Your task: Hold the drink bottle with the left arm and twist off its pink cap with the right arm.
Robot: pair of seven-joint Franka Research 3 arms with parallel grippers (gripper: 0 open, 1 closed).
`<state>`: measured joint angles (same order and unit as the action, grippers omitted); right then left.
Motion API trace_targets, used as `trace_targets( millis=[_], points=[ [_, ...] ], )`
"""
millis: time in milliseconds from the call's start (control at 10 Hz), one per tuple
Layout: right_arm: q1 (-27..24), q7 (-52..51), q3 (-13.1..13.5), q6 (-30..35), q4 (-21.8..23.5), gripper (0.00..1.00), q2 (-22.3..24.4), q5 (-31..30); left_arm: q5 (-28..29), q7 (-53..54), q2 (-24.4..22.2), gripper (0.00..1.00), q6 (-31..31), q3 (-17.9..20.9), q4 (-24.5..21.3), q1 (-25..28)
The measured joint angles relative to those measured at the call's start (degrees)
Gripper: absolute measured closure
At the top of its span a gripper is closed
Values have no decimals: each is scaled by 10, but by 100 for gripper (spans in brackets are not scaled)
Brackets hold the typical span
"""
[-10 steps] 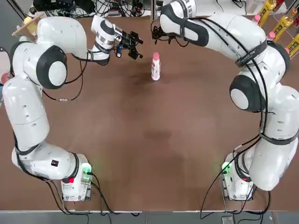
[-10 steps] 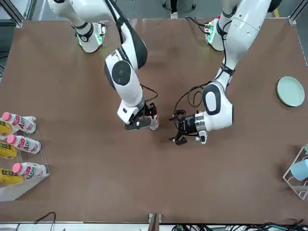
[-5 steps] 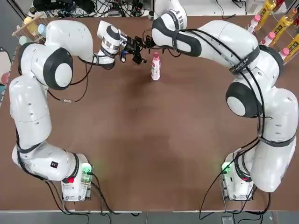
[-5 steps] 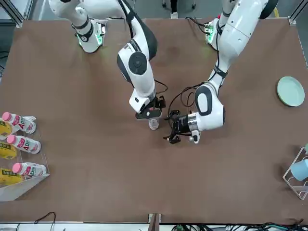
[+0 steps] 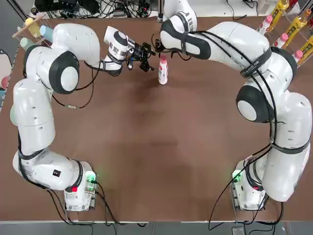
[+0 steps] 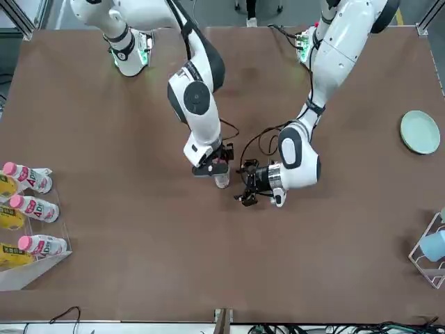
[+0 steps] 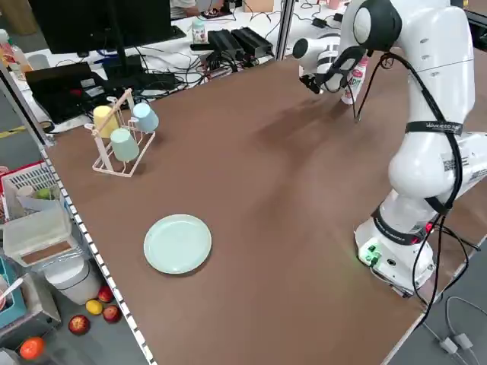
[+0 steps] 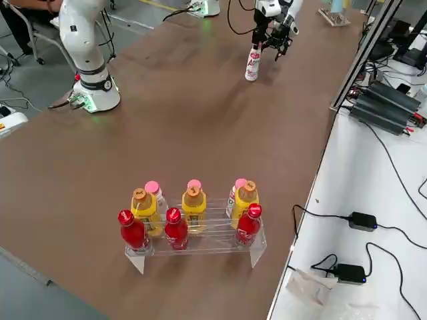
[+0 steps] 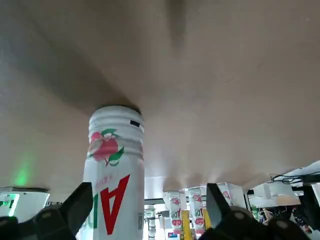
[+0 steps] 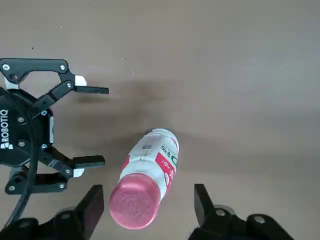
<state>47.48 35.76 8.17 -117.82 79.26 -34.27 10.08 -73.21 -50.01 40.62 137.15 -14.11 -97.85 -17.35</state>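
The task is only beginning: the drink bottle is standing upright at the top centre of the top view, pink cap on, nothing holding it. My left gripper is waiting wide open beside it. My right gripper is hovering over the cap, fingers apart, touching nothing.

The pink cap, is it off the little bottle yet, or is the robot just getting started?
Just getting started. The pink cap is still on the drink bottle, which stands upright on the table.

Done: both arms have reached the bottle.

In hand: the left gripper waits open beside the bottle, not touching it; the right gripper sits open above, straddling the cap.

Left: grip the bottle, pinch the cap, twist it off.
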Motion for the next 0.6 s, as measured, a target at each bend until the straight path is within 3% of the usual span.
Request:
trace_targets(
  millis=[600],
  points=[
    [5,0,-2,0,0,20,0,0,-37,20,10,0,3,2,3,-30]
  ],
)
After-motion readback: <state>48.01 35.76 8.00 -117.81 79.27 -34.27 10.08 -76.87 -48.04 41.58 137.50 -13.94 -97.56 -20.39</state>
